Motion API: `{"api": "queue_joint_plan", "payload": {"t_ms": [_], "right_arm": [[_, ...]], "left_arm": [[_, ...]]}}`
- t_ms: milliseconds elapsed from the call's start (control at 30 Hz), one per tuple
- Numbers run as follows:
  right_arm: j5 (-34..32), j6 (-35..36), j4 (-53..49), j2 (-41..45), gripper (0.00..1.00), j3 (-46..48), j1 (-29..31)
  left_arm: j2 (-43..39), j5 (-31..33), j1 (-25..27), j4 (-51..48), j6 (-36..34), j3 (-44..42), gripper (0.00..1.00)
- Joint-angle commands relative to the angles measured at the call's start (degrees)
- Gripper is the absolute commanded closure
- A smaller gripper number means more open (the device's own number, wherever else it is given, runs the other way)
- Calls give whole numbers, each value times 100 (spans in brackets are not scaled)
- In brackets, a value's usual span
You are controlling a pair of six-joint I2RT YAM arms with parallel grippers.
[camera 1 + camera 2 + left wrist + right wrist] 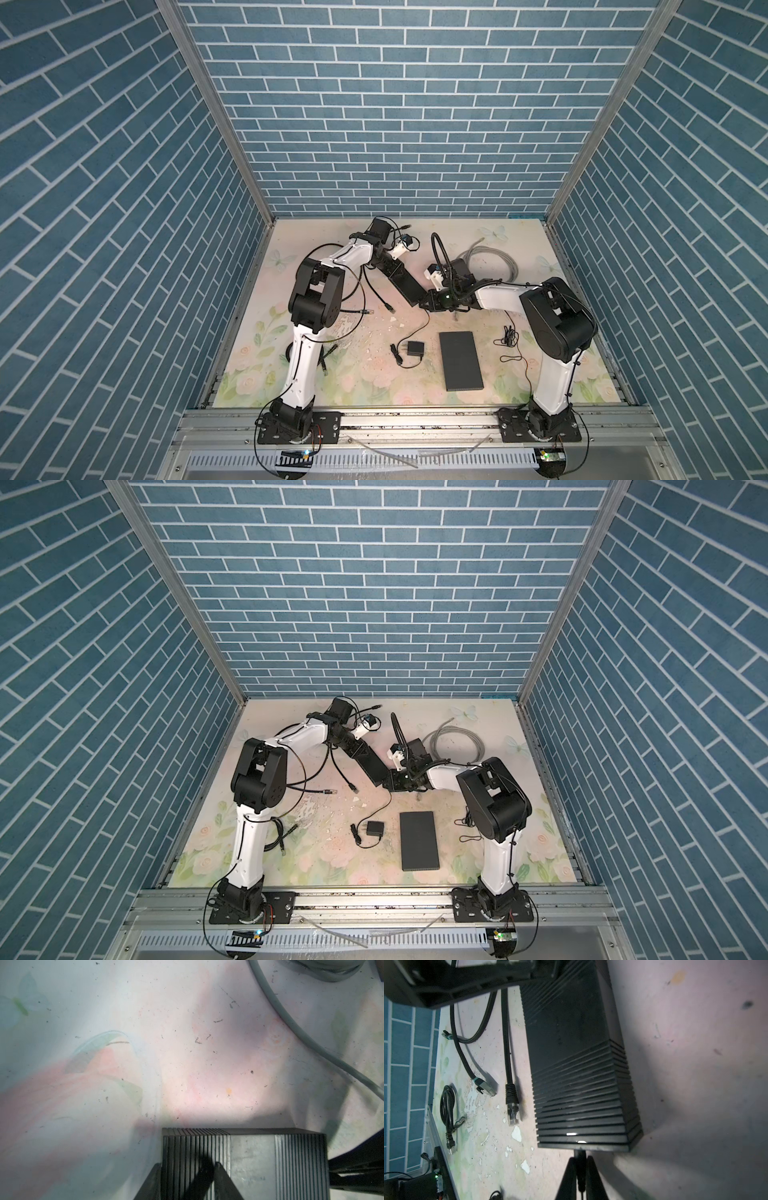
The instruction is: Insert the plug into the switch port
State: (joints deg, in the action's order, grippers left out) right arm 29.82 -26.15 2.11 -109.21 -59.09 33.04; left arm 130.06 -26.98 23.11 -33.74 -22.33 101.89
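Between the fingertips of the right gripper (pixel 581 1159) sits the black plug (pixel 580 1153), pinched firmly, its tip meeting the end face of the switch (pixel 577 1064) directly ahead of the tips; how far it sits in the port cannot be determined. At the far end of the switch from this gripper, the left gripper (pixel 188 1164) is clamped on the ribbed casing, one finger (pixel 150 1184) outside the edge and the other over the face. In both top views the switch (pixel 409 286) spans the gap between the two grippers. A thin black lead (pixel 417 328) runs from the right gripper back to a power adapter (pixel 415 348) on the table (pixel 365 386). Two loose network cable ends (pixel 512 1105) lie just beside the switch.
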Motion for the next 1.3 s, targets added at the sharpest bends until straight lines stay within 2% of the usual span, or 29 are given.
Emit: {"api": "queue_joint_plan", "payload": {"t_ms": [0, 133, 300, 533, 700, 767, 867, 1000, 1267], "right_arm": [[-294, -334, 1778, -52, 88, -660, -65], [-543, 5, 1315, 261, 84, -259, -97], [-746, 110, 1260, 685, 78, 535, -282], [-615, 376, 751, 1434, 71, 1131, -360], [-165, 914, 485, 1623, 68, 1350, -212], [-344, 1187, 227, 1679, 66, 1361, -42], [-1030, 1405, -127, 1675, 64, 1315, 225], [-1867, 1486, -115, 1498, 66, 1281, 422], [-2306, 1654, -211, 1040, 74, 976, 589]], "left_arm": [[404, -453, 669, -1500, 65, -493, 60], [405, 23, 599, -1351, 395, -468, 59], [356, 612, 503, -1137, 784, -454, 54], [237, 887, 419, -962, 1048, -411, 50], [273, 999, 397, -1013, 1190, -294, 47], [266, 1002, 400, -986, 1269, -286, 46], [257, 997, 397, -963, 1344, -275, 45], [254, 986, 397, -964, 1354, -250, 45], [215, 979, 396, -973, 1363, -268, 44]]}}
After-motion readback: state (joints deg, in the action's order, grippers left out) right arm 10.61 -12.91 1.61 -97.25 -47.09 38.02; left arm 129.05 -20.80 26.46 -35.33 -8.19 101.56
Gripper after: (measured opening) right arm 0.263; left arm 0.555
